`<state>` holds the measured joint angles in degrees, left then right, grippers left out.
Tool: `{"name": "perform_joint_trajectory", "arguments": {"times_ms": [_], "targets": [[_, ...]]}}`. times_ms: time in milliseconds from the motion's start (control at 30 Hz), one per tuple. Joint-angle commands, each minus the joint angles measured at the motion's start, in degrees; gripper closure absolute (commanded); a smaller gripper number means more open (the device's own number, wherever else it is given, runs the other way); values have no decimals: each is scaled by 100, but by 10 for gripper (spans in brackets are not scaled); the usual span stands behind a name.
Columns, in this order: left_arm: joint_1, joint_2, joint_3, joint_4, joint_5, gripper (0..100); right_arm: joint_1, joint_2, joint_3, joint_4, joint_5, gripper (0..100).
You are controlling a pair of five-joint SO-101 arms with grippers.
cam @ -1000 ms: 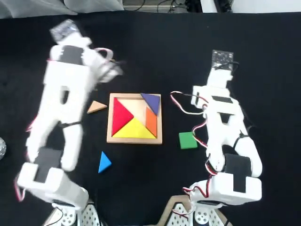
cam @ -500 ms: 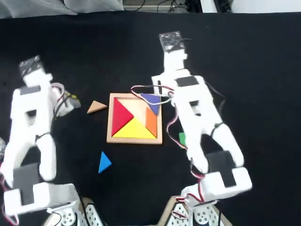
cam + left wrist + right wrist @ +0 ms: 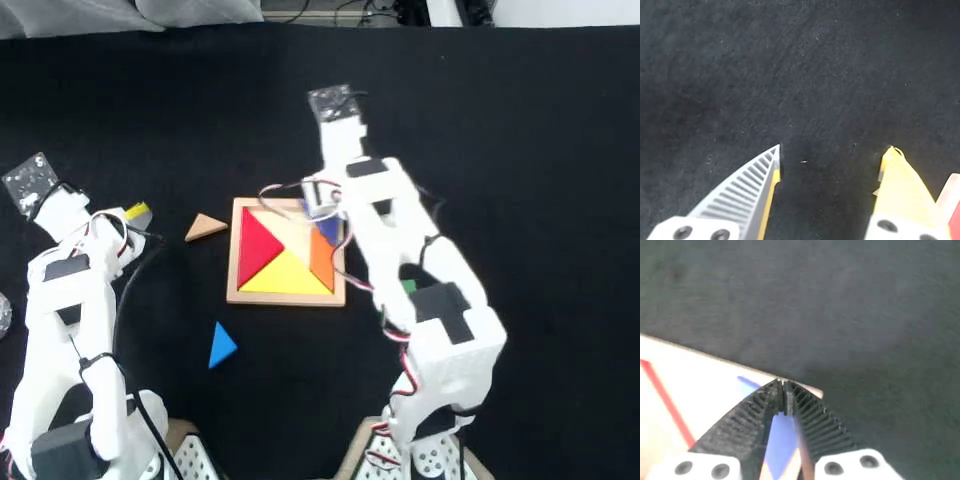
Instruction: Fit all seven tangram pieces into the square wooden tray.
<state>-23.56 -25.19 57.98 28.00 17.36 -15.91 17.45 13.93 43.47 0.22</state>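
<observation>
7 tangram pieces (image 3: 222, 345), 1 tray (image 3: 285, 297), 2 arms (image 3: 70, 330)

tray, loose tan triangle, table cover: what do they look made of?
The tray looks like pale unpainted wood, with a matte, light-tan rim. The tan triangle is likely bare wood too, close in colour and showing no paint. The table cover is probably black matte cloth or felt; the left wrist view shows a fuzzy, speckled surface.

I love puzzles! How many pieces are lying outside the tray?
3. A tan triangle lies beside the tray, on the left arm's side; a blue triangle lies nearer the arm bases; a green piece peeks out from behind the right arm. That arm may hide more.
</observation>
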Motion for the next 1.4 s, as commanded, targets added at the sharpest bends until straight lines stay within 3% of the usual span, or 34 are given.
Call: {"name": "perform_joint_trajectory", "arguments": {"times_ms": [0,433,633,1367], "targets": [[57,-193,-22,-97,9,687,-185,-75,-303,149,9,987],[57,-193,-4,-97,9,687,-35,-866,-171,774,18,987],[57,-193,-4,-88,9,687,633,-901,286,818,615,987],[92,-246,-13,70,9,687,176,-145,-356,1099,765,987]]}}
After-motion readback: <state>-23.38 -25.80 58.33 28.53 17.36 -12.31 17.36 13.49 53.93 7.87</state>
